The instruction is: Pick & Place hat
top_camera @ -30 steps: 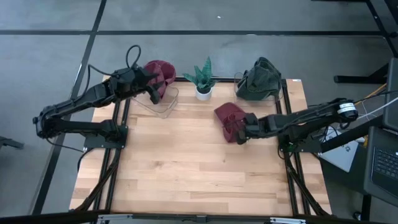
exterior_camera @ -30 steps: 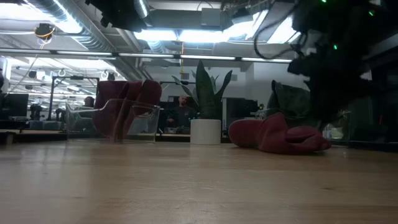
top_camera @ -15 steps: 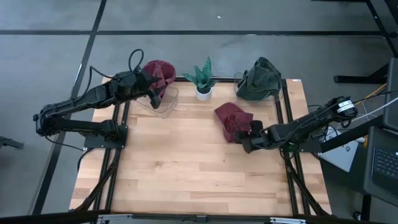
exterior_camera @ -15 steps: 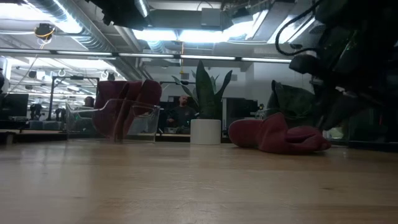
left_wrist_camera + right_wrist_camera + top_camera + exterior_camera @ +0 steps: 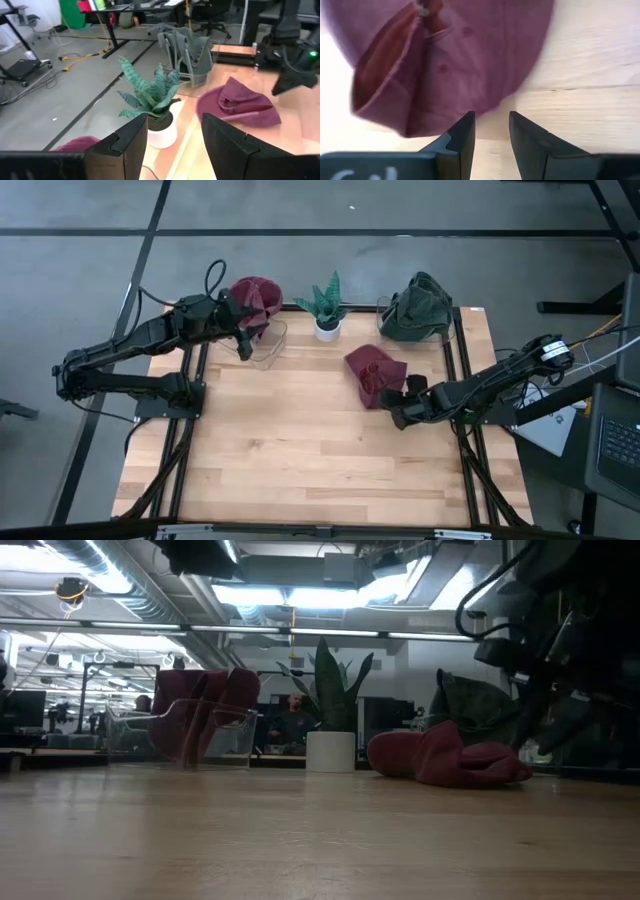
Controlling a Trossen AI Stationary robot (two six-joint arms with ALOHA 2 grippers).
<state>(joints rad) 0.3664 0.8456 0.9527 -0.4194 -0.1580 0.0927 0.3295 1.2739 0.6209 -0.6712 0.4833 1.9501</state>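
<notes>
Writing: no legible brand or label is seen on any item.
Left arm: extended toward the far left corner, its left gripper (image 5: 243,330) held released over the clear rack (image 5: 262,345), where a maroon hat (image 5: 256,298) is kept.
Potted plant: a snake plant (image 5: 325,305) in a white pot is placed between the rack and a dark green hat (image 5: 415,307) on the far right stand.
Task hat: the maroon cap (image 5: 371,373) is laid flat on the wooden table (image 5: 300,460), right of centre.
Right arm: stretched low from the right edge; the right gripper (image 5: 398,403) is parted, just beside the cap's near edge, nothing grasped.
</notes>
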